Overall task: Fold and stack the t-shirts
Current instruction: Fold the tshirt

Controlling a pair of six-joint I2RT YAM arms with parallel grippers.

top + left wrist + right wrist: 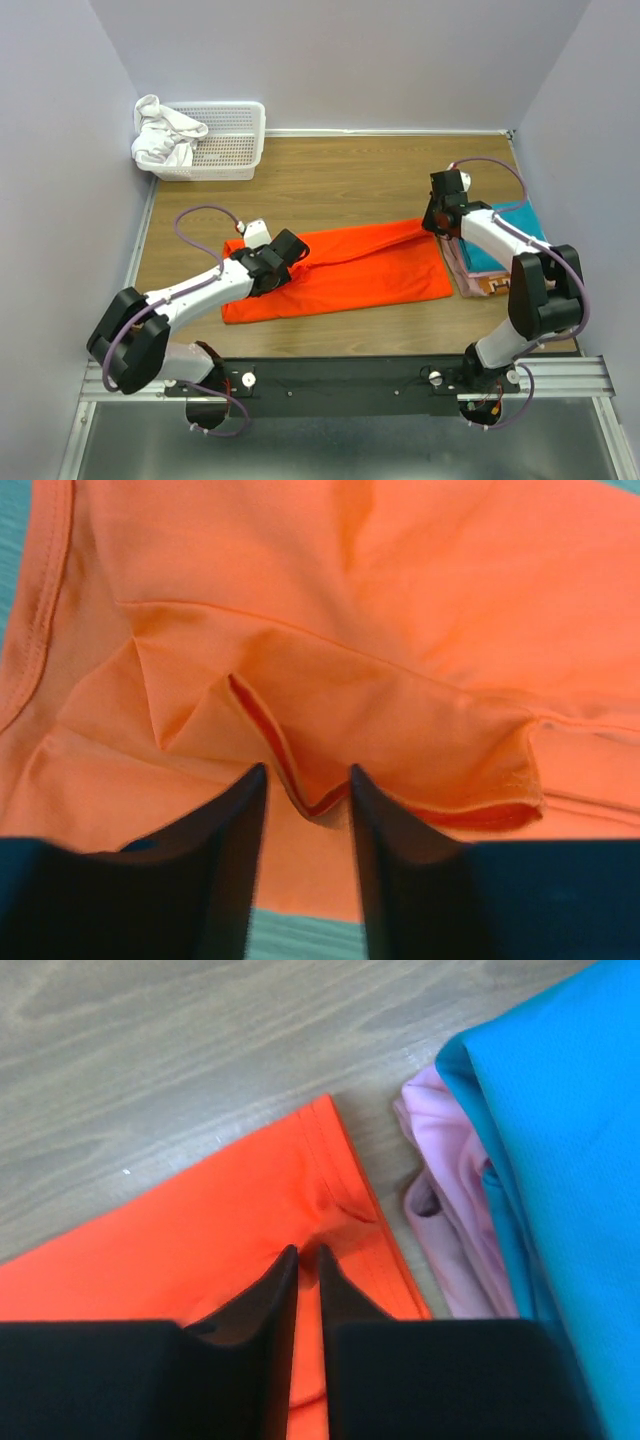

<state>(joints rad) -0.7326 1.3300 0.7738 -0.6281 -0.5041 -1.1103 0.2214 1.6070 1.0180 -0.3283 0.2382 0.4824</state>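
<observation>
Lying lengthwise across the desk [350, 180] between the two arms, the orange t-shirt [350, 270] is folded into a long, flat band, its right end just beside a stack of a teal shirt [560, 1160], a pink shirt [450, 1180] and a patterned one [490, 287]. The left gripper [305, 775] hangs low over the band's left part with its jaws spread. A raised ridge of orange cloth sits between the tips but does not look squeezed. The right gripper [305, 1252] is at the far right corner, jaws nearly together with only a slim slit between them. A small pucker in the hem lies at the tips, and I cannot tell whether any cloth is caught there. The shirt looks light, thin and limp, a knit that creases readily, sags when lifted and drags its layers out of line if pulled from one point. A hold would probably be safest at the stitched hems and corners, both ends together, pinching through all layers so that the fold travels as one. A white basket [225, 140] with a white cloth [165, 135] on its rim stands at the far left corner. No brand, label or print can be read on any of the shirts.
</observation>
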